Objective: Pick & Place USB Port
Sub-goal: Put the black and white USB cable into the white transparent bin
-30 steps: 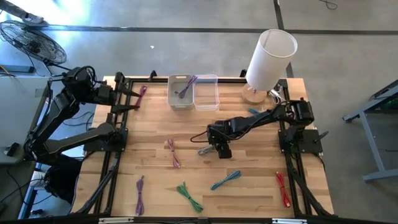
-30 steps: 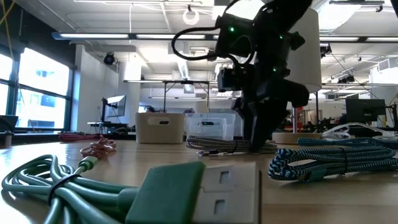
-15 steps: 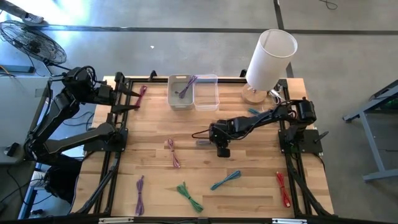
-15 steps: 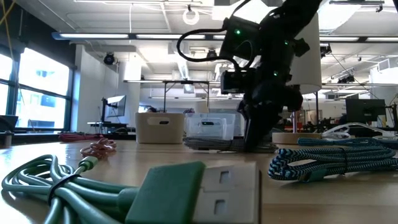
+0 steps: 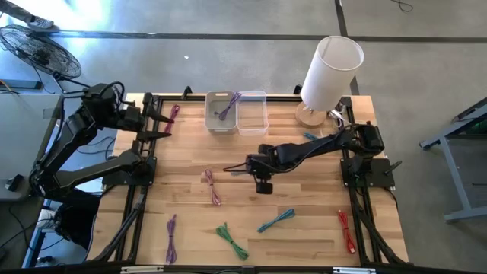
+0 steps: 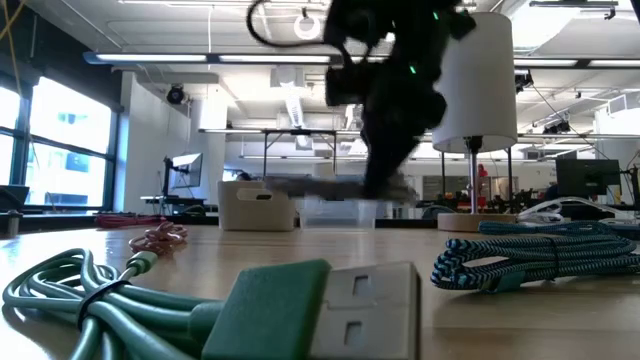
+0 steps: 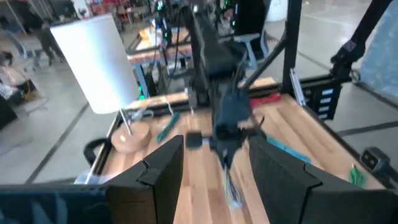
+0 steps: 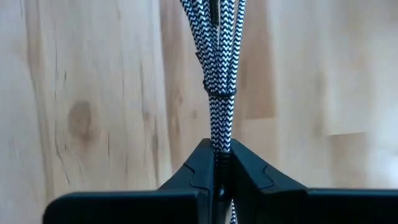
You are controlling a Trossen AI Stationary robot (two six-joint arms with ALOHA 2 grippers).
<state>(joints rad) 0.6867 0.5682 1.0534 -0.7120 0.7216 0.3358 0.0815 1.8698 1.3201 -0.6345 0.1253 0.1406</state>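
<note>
Wooden table (image 5: 304, 221) with scattered cable bundles, two bins (image 5: 236, 114), lamp (image 5: 327, 72).

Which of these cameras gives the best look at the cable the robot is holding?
The right wrist view: the black-and-white braided cable fills it, pinched in the shut right gripper. The high view shows it as a small grey streak above the table. The low view blurs it. The left wrist view shows it dangling, far off.
</note>
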